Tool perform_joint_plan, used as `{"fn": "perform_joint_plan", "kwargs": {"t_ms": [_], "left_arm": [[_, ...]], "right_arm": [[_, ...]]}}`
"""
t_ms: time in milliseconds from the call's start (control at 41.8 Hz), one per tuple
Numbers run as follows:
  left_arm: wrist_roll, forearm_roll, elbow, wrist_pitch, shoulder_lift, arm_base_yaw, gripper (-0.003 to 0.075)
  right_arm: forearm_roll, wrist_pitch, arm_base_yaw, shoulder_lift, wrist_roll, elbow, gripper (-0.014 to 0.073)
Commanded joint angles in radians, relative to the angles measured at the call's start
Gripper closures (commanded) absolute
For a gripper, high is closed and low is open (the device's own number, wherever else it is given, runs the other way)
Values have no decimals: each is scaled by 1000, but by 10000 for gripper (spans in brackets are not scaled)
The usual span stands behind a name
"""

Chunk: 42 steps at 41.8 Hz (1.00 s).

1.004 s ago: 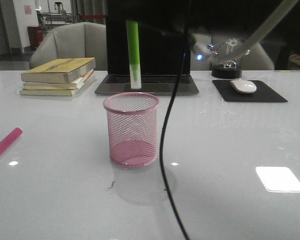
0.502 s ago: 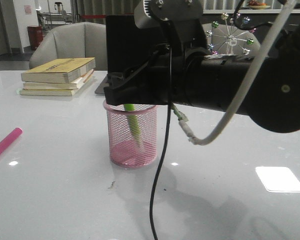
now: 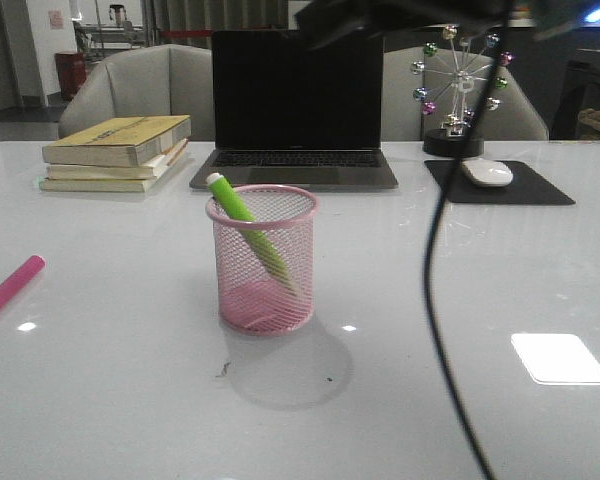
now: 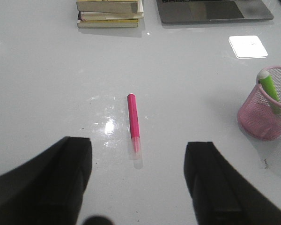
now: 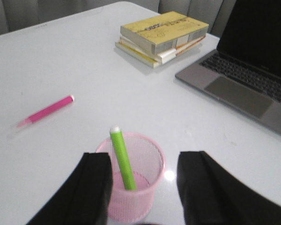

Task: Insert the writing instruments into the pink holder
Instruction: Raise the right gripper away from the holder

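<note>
Magenta-pink marker pen (image 4: 133,120) lies flat on the white glossy desk (image 3: 500,300), well to the left of the round pink wire-mesh holder (image 3: 264,258) and apart from it; in the front view only part of it shows at the left edge (image 3: 12,284). It is a thick, straight barrel with a pale translucent tip, the tip end towards the near edge of the desk. The bright green marker pen (image 3: 248,229) is already in the holder, leaning with its pale end resting over the left rim and its lower end at the base on the right.

The step in hand, as judged, is picking up the pink pen. The left gripper (image 4: 136,176) hangs above and just near of it, its dark fingers (image 4: 210,185) spread wide and empty. A sound grasp would take the barrel near mid-length, fingers closing across it, so it can be tipped upright over the cup; entry is best on the right side of the opening, clear of the leaning green pen.

The right gripper (image 5: 141,187) is above the holder, fingers (image 5: 94,190) parted and empty.

Behind stand a stack of yellow books (image 3: 118,151) and a dark open laptop (image 3: 296,110).
</note>
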State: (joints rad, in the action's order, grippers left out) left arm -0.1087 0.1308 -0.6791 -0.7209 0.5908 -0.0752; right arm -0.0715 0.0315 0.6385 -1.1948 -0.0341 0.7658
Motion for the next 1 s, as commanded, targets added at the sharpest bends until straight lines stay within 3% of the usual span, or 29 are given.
{"fn": "perform_joint_plan", "kwargs": {"t_ms": [0, 191, 335, 645, 861, 980], "left_arm": [[3, 9, -26, 67, 8, -7, 245], [3, 9, -26, 67, 8, -7, 245], [3, 9, -26, 67, 8, -7, 245], [3, 9, -28, 68, 72, -5, 241], [3, 9, -42, 80, 270, -5, 164], [3, 9, -73, 97, 416, -5, 160]], "right_arm": [[-6, -135, 0, 145, 9, 29, 154], [-6, -421, 0, 346, 9, 21, 154], [-6, -550, 0, 448, 9, -22, 154], [-6, -620, 0, 558, 9, -89, 154], [-6, -627, 0, 558, 9, -89, 154], [-6, -627, 0, 558, 9, -91, 154]]}}
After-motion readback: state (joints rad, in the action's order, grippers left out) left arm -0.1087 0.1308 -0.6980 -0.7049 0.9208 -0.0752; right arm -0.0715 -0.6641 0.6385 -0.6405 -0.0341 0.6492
